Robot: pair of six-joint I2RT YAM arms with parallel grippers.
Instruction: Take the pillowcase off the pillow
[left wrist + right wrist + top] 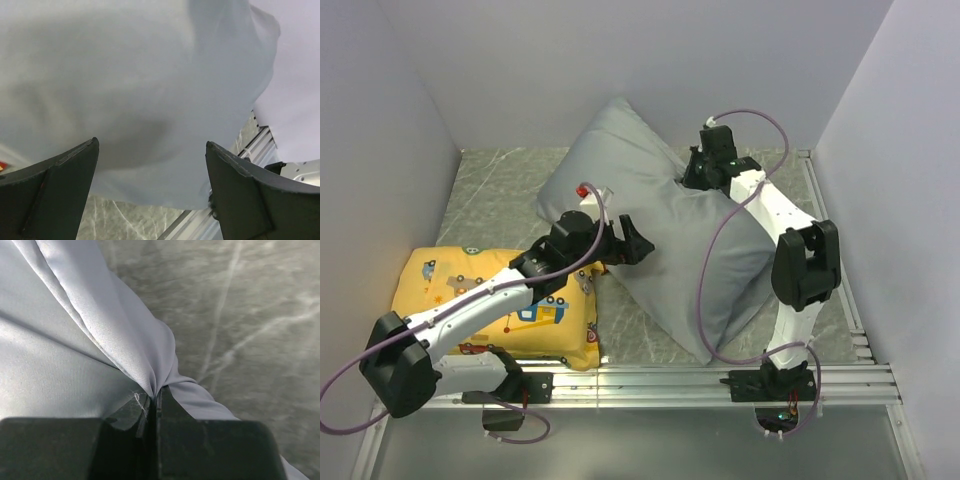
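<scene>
The grey pillowcase (665,235) covers the pillow, which stands tilted in the middle of the table; the white pillow itself is hidden inside. My right gripper (697,172) is shut on a pinch of the pillowcase (105,340) at its upper right edge, fabric folds gathering between the fingertips (170,400). My left gripper (638,243) is open at the pillowcase's left side. In the left wrist view the pillowcase (140,90) hangs just beyond the two spread fingers (65,175), its lower edge lifted off the table.
A yellow cushion with cartoon vehicle prints (500,305) lies at the front left under my left arm. The marbled grey tabletop (500,190) is walled at the back and sides. A metal rail (720,375) runs along the near edge.
</scene>
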